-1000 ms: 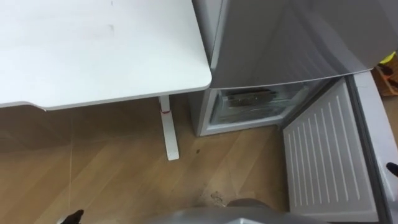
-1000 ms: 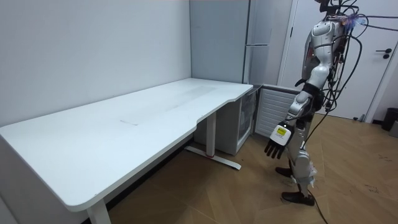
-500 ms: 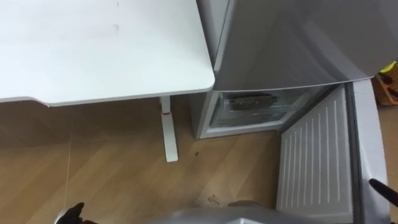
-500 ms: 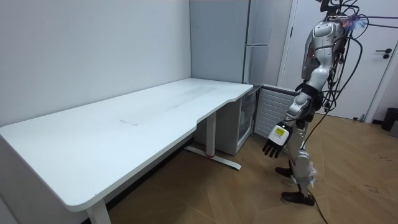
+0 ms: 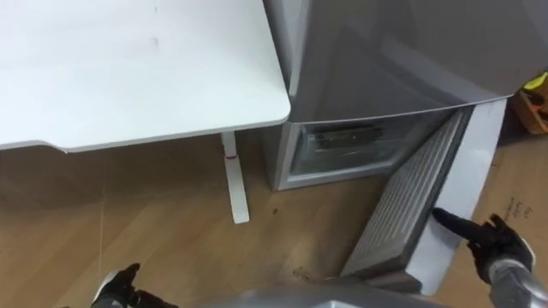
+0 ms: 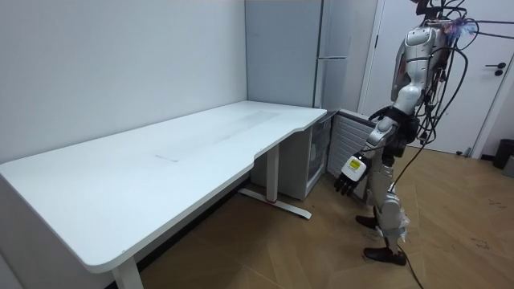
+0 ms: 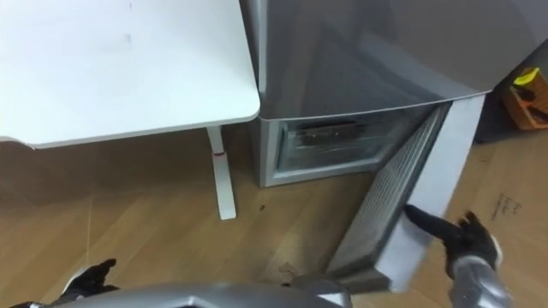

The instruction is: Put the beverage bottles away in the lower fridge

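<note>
The grey fridge (image 5: 385,51) stands right of the white table (image 5: 128,68). Its lower compartment (image 5: 347,145) is open, with a clear drawer inside; I cannot make out what lies in it. The lower door (image 5: 411,197) stands partly swung in, ribbed inner face toward the compartment. My right hand (image 5: 490,245) is open at the door's outer face, one straight finger touching it. My left hand (image 5: 120,287) hangs open and holds nothing at the lower left, over the wooden floor. In the room view I stand upright by the lower door (image 6: 349,144), left hand (image 6: 347,178) held forward.
A white table leg (image 5: 233,180) stands on the wooden floor just left of the fridge. To the fridge's right is bare wooden floor, with an orange box (image 5: 533,109) and a yellow object (image 5: 536,80) at the view's edge.
The lower door has swung from wide open toward the compartment. My right hand has come into view against its outer face. My left hand has barely moved.
</note>
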